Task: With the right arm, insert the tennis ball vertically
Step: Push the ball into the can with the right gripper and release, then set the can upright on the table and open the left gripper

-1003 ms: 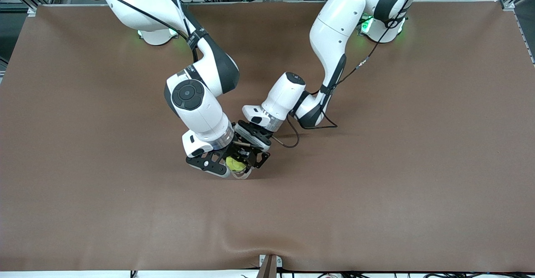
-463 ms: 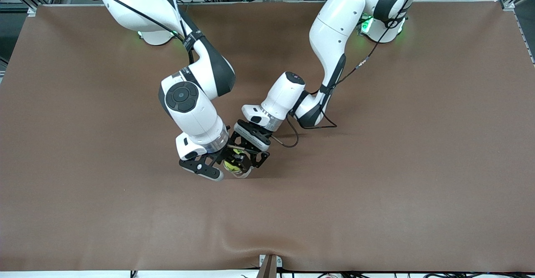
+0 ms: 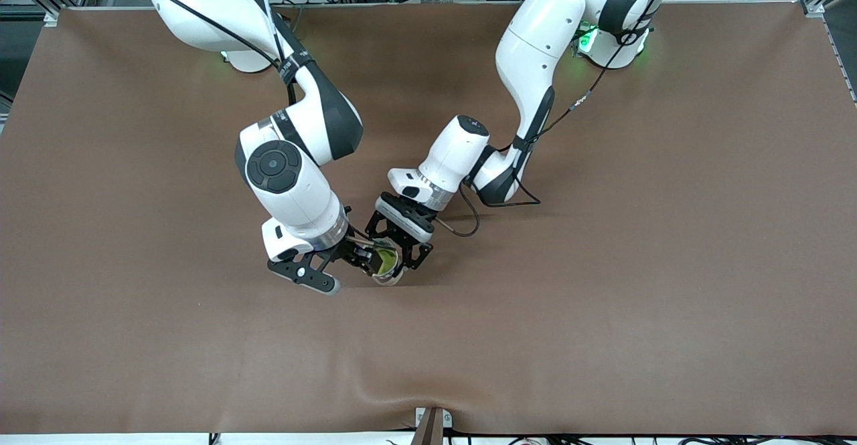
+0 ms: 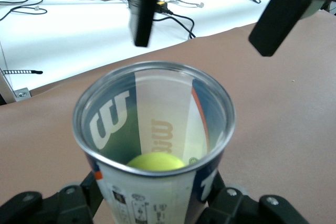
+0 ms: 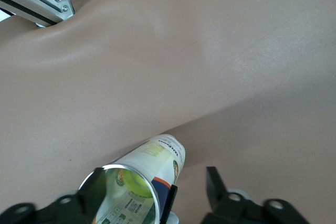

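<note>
A clear tennis-ball can (image 3: 386,273) with a white, blue and orange label stands mouth up near the table's middle. My left gripper (image 3: 395,257) is shut on its wall. In the left wrist view the can (image 4: 223,129) fills the frame, the gripper (image 4: 155,205) clamps it low down, and the yellow tennis ball (image 4: 156,161) lies deep inside. My right gripper (image 3: 355,261) is open and empty, just above the can's mouth toward the right arm's end. Its fingers (image 4: 144,9) show above the rim. The right wrist view shows my right gripper (image 5: 155,190), the can (image 5: 155,156) and the ball (image 5: 131,182).
A brown mat (image 3: 602,298) covers the whole table, with a wrinkle near the front edge by a metal bracket (image 3: 432,421). A black cable (image 3: 465,221) loops from the left arm's wrist down to the mat beside the can.
The ball, over the can's mouth a second ago, now lies inside the can. My right gripper has stayed open and moved toward the right arm's end. The left arm has stayed still.
</note>
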`<state>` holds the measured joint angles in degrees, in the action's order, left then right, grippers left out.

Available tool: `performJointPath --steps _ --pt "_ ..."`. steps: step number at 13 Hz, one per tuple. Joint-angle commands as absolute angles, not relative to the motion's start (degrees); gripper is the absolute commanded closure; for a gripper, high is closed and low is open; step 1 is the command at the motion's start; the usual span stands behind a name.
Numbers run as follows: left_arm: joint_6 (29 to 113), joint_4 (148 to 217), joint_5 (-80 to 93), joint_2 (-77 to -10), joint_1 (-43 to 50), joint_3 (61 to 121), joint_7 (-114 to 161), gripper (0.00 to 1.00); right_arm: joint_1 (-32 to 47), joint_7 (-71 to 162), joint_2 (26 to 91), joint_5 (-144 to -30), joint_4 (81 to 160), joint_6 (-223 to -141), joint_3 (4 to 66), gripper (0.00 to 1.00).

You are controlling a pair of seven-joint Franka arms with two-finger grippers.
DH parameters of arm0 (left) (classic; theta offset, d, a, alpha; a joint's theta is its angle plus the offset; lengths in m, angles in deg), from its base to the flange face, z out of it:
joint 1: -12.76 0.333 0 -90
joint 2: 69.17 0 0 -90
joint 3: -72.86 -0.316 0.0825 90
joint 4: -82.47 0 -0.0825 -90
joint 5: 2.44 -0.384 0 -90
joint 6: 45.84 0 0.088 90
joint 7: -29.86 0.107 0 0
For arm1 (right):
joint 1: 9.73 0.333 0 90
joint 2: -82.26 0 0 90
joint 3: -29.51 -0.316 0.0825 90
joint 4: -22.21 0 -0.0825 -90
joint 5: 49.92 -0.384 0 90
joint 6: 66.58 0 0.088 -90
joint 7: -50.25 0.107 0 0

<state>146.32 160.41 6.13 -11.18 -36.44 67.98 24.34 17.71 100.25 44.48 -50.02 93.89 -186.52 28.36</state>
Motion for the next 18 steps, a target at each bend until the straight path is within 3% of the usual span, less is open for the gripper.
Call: performJointPath --steps 1,4,5,7,13,14,15,18 --pt "146.7 159.3 6.9 -10.3 -36.7 67.4 24.7 0.21 16.8 97.8 45.2 -49.3 93.8 -185.3 27.8 0.53" --pt "146.7 159.3 6.9 -10.3 -36.7 67.4 24.7 0.19 13.1 89.6 47.3 -49.4 93.8 -182.4 27.8 0.71" --pt "146.7 159.3 6.9 -10.3 -36.7 67.4 24.7 0.19 11.5 85.3 47.5 -49.7 93.8 -181.8 27.7 0.72" --pt "146.7 159.3 6.9 -10.4 -36.8 67.4 24.6 0.0 8.0 76.3 48.4 -49.7 93.8 -178.9 27.7 0.77" --pt "146.7 159.3 6.9 -11.3 -36.8 67.4 24.7 0.0 -4.9 47.7 52.5 -49.9 93.0 -170.2 27.7 0.79" --pt "146.7 159.2 6.9 -11.9 -36.8 67.4 24.7 0.0 -7.3 43.9 52.9 -49.9 92.3 -168.4 27.7 0.5" --pt "146.7 159.2 6.9 -12.7 -36.9 67.4 24.6 0.0 -9.7 41.4 53.2 -50.1 91.5 -167.4 27.5 0.01" --pt "146.6 158.8 7.1 -14.7 -37.1 67.4 24.4 0.0 -12.9 39.5 55.0 -50.0 89.6 -162.2 27.1 0.0"
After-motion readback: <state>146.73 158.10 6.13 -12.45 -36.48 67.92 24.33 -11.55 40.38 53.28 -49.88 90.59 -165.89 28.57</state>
